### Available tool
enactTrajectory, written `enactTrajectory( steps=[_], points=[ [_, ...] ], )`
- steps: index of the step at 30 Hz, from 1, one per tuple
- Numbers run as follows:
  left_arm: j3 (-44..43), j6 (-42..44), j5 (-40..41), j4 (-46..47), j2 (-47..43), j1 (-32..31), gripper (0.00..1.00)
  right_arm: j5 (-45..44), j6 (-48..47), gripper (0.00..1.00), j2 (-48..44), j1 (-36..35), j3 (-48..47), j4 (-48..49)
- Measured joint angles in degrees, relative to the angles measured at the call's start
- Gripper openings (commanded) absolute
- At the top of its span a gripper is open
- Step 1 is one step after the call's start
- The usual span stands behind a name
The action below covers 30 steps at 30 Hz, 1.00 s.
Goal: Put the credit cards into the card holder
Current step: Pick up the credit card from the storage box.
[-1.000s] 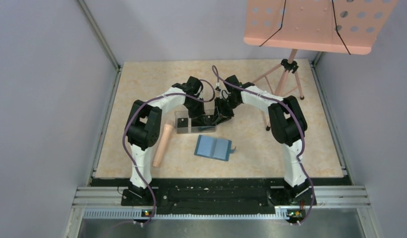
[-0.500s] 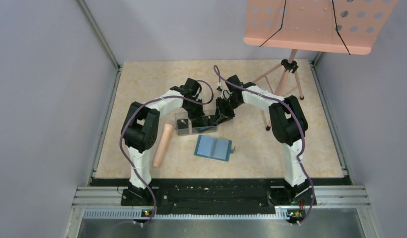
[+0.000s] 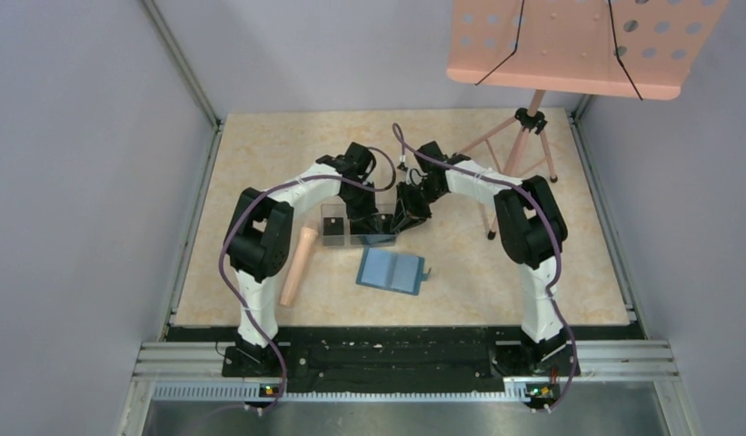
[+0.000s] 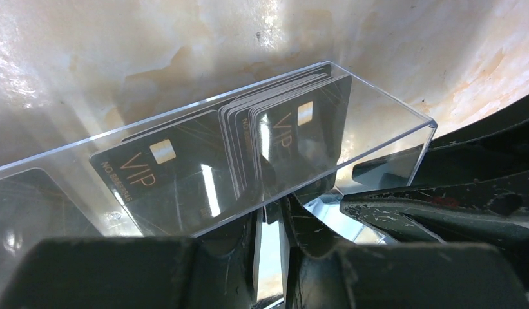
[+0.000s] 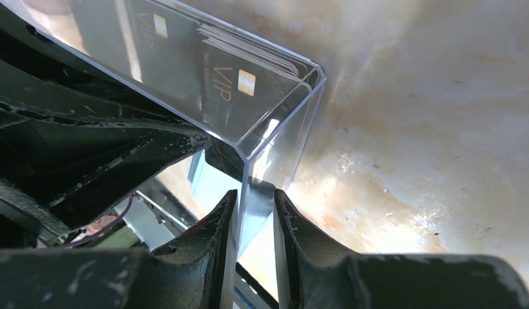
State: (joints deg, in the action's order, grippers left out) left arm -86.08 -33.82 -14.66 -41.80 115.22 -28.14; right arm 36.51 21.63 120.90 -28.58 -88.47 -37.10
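Beige marbled table (image 3: 260, 154), open blue card holder (image 3: 392, 270), peach cylinder (image 3: 297, 265), tripod stand (image 3: 531, 119)

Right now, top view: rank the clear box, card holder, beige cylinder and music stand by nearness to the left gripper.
1. clear box, at the left gripper itself.
2. card holder, open, toward the bases.
3. beige cylinder, left side.
4. music stand, far right.

left hand (image 3: 369, 223), right hand (image 3: 396, 219) crowd box (image 3: 333, 227) | card holder (image 3: 392, 271) approachable from above

Glossy black credit cards (image 4: 287, 148), smooth clear plastic box (image 4: 394, 129), polished marbled table (image 4: 120, 51)
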Motion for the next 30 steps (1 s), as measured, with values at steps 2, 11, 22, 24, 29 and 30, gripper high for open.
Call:
enactTrajectory(
  steps=[2, 11, 22, 24, 29, 30],
  points=[
    [-0.6, 0.2, 0.2, -0.8, 0.0, -0.1, 0.19, 0.7, 0.1, 0.13, -0.2, 0.0, 0.6, 0.3],
    [-2.6, 0.8, 0.7, -2.9, 0.0, -0.1, 0.09, 1.7, 1.1, 0.13, -0.8, 0.0, 2.3, 1.1],
    [-5.8, 2.8, 2.0, -6.1, 0.5, -0.7, 0.11, 1.8, 1.5, 0.13, -0.8, -0.1, 2.3, 0.9],
    [-6.5, 3.3, 2.1, -6.3, 0.6, -0.9, 0.11, 1.7, 1.5, 0.13, -0.8, -0.1, 2.2, 0.7],
    [-6.9, 3.8, 0.9, -6.5, 0.6, -0.9, 0.15, 1.7, 1.5, 0.13, -0.8, -0.1, 2.2, 0.4],
    [-6.9, 3.7, 0.5, -6.4, 0.6, -0.9, 0.15, 1.7, 1.5, 0.13, -0.8, -0.1, 2.2, 0.4]
  ],
)
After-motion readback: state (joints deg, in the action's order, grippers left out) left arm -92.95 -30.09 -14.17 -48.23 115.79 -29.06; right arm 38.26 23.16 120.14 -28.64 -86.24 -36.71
